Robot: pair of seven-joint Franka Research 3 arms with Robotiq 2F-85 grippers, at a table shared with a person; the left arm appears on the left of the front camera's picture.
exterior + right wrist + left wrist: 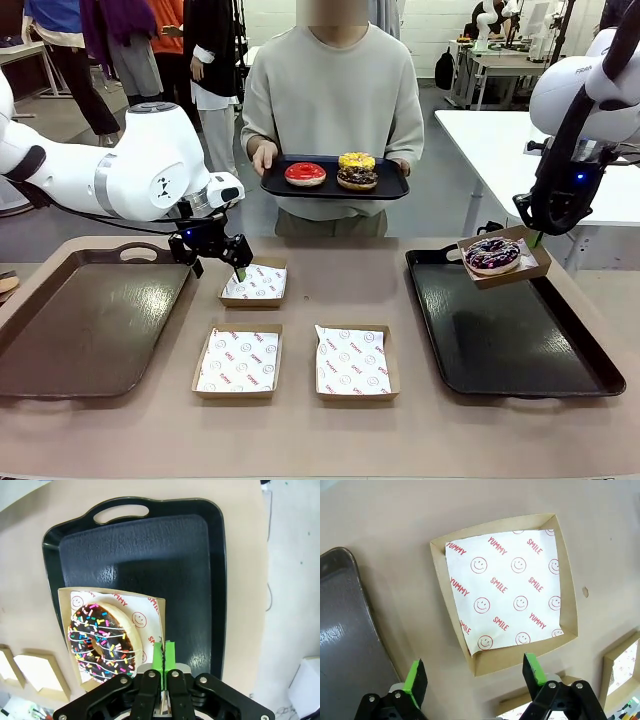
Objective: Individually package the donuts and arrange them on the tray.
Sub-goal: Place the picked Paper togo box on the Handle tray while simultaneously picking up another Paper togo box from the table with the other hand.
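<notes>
A dark brown donut [492, 254] with sprinkles lies in a paper-lined cardboard box [512, 277]. My right gripper [535, 240] is shut on that box's rim and holds it tilted just above the far end of the black right tray [520, 350]. The right wrist view shows the donut [102, 642], the box [142, 617], the tray [150, 545] and my right gripper [164, 655]. My left gripper [220, 266] hangs open beside an empty lined box [253, 283], seen from above as box [505, 590] with gripper [475, 672]. The person holds a small black tray [280, 185] with the red [305, 173], yellow [356, 160] and chocolate [357, 179] donuts.
Two more empty lined boxes [239, 360] [356, 361] sit near the table's front. A large dark tray [90, 320] lies at the left, its edge [345, 630] close to my left gripper. A white table stands at the far right.
</notes>
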